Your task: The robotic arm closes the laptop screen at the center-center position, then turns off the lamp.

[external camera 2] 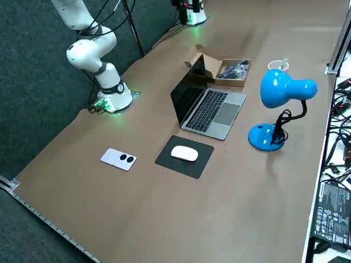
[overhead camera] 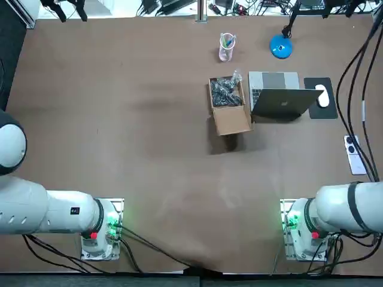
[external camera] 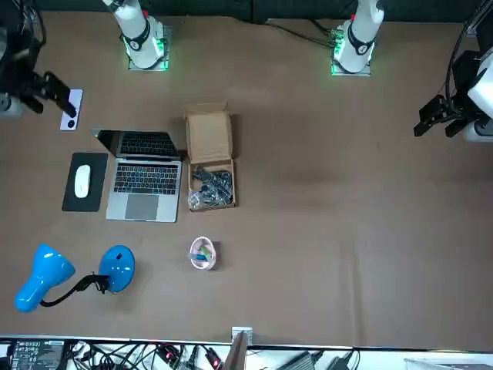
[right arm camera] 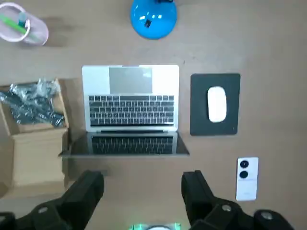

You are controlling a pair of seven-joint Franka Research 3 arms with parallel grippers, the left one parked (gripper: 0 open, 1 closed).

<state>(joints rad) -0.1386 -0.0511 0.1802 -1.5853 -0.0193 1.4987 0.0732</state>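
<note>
Silver laptop (right arm camera: 130, 110), hinge toward end effector (right arm camera: 142, 182)

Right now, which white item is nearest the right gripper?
The phone, lying just beside the open right gripper; the mouse sits farther off, on the black pad.

My right gripper (right arm camera: 142, 191) is dark grey to black, with two blocky, round-edged fingers (right arm camera: 88, 191) standing well apart. In the front view it is the black shape at the upper left of the frame. My right arm (overhead camera: 347, 209) is built of smooth white rounded shells, with a black band (overhead camera: 356, 206) ringing the link at the lower right of the top view. Its base (overhead camera: 302, 224) sits on a square metal plate (overhead camera: 286, 251) and glows green, with a small red part (overhead camera: 315, 235) beside it. Thin black cables (overhead camera: 334, 254) trail from the base, and more run up the right edge of that frame
</note>
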